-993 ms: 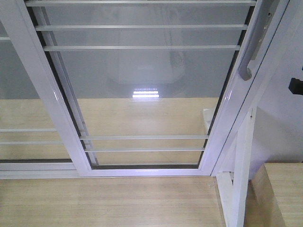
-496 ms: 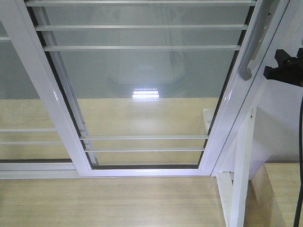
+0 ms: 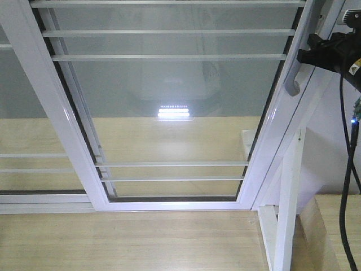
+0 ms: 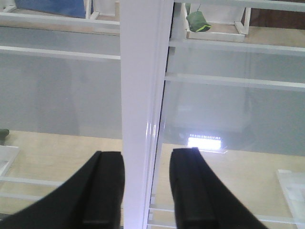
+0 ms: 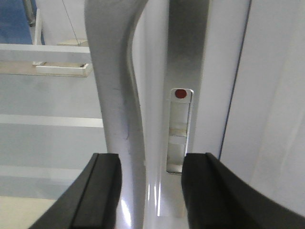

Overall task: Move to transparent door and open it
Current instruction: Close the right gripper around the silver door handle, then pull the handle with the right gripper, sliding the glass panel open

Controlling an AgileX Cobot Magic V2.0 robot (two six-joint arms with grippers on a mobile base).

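Observation:
The transparent door (image 3: 169, 101), clear glass with thin white bars in a white frame, fills the front view. Its curved grey-white handle (image 3: 294, 68) is on the right stile. My right gripper (image 3: 304, 56) is at the handle, coming in from the right. In the right wrist view the gripper (image 5: 152, 188) is open, with the handle (image 5: 116, 95) between its fingers (image 5: 102, 191), close to the left one and not clamped. My left gripper (image 4: 147, 191) is open, with a white frame stile (image 4: 143, 86) in line between its fingers. It does not show in the front view.
A lock slot with a red dot (image 5: 180, 129) sits in the stile beside the handle. A handle-less glass panel (image 3: 22, 141) is at left. A white post (image 3: 287, 197) and a wooden box (image 3: 333, 231) stand at the lower right, against a white wall (image 3: 333, 147).
My right arm has moved left from the right edge to right at the handle. The door has not moved.

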